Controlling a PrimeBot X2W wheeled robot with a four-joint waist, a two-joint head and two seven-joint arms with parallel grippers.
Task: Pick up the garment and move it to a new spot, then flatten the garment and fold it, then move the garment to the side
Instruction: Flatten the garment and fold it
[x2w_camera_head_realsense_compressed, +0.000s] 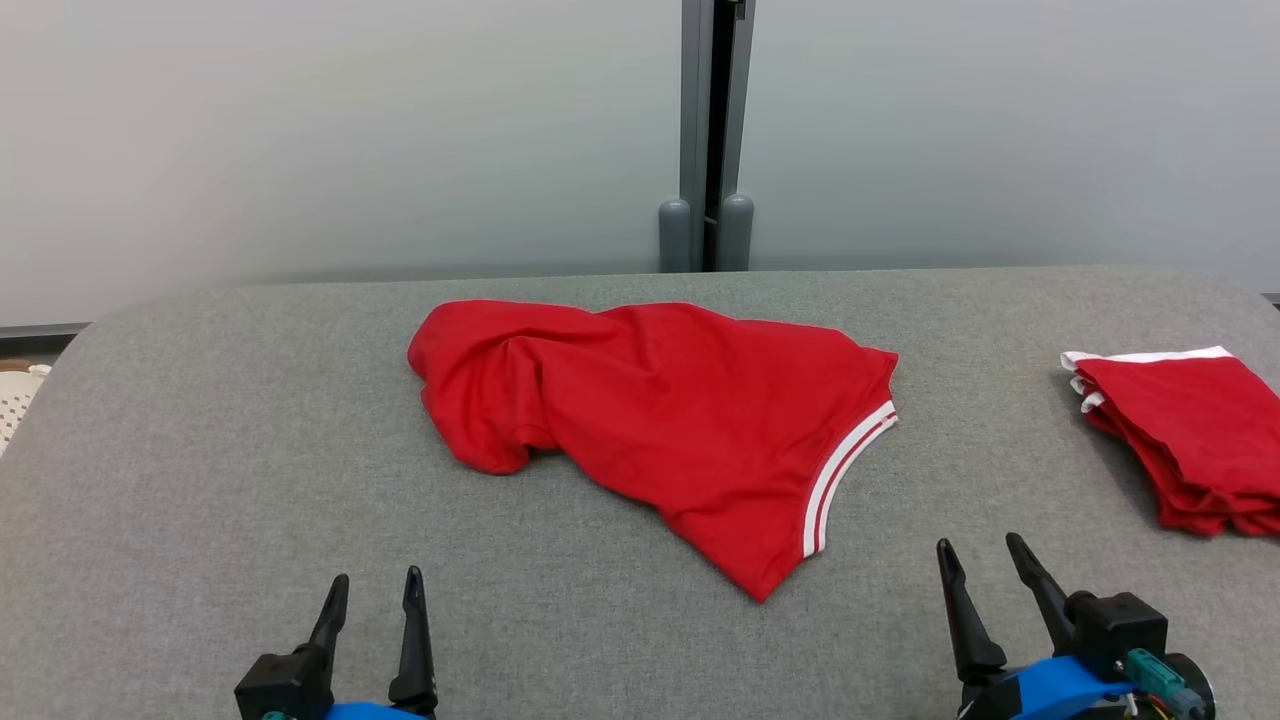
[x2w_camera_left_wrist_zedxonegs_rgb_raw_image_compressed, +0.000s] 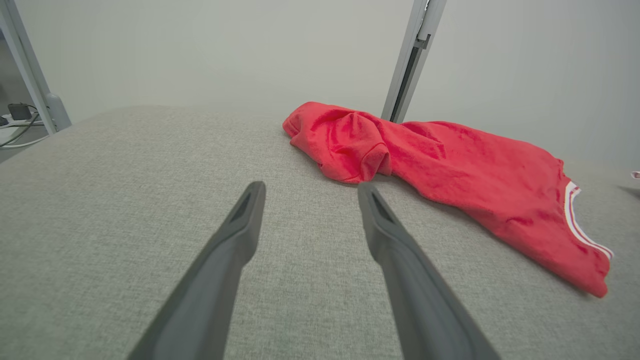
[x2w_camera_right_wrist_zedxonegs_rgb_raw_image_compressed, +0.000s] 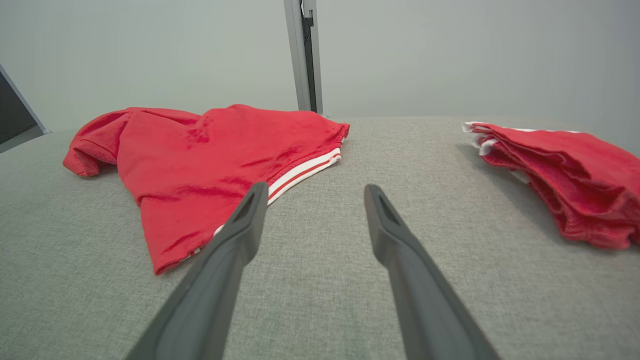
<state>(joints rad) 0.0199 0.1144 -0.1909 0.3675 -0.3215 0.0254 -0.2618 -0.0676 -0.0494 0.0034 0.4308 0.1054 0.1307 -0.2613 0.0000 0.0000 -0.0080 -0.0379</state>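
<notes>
My left pincer and right pincer stand open and empty, short of the crumpled garment on the worktop. Best grasp, I judge: bunched end and striped hem together.

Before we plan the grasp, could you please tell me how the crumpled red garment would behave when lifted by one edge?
The red garment lies in soft folds, so it will probably hang limp. It looks thin, so likely light. Pushed, it may bunch up on the textured grey tabletop.
</notes>
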